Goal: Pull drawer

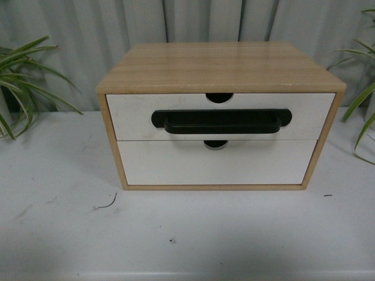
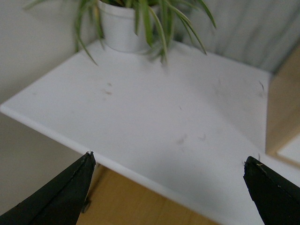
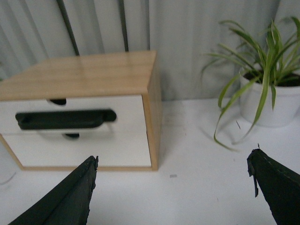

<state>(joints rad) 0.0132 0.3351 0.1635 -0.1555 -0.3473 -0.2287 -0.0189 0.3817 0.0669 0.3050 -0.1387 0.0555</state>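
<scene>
You see a small wood box [image 1: 217,67] standing in the middle of the white worktop [image 1: 187,240]. It has 2 drawers, 1 above the other. The drawer [image 1: 132,114] you want is the top 1. It has a white front and a long black handle [image 1: 221,122] across its middle. A round notch [image 1: 220,97] is cut into its top edge. This drawer is pushed in, with its front level with the front of the box. Under it sits the plain drawer [image 1: 217,167], which is white and is pushed in too.

A green plant [image 1: 23,82] stands to the left of the box and another plant [image 1: 363,105] stands to the right. A thin dark thread [image 1: 106,205] lies on the worktop in front of the box, toward the left.

Your left gripper [image 2: 169,158] is spread wide and holds nothing. It hangs by the edge of the worktop, well apart from the box, and faces a white pot [image 2: 119,28].

Your right gripper [image 3: 173,156] is spread wide too, with nothing in it. It hangs above the worktop in front of the right corner of the box, not touching it. From there you see the black handle, the side of the box and a white pot [image 3: 269,101] on the right.
</scene>
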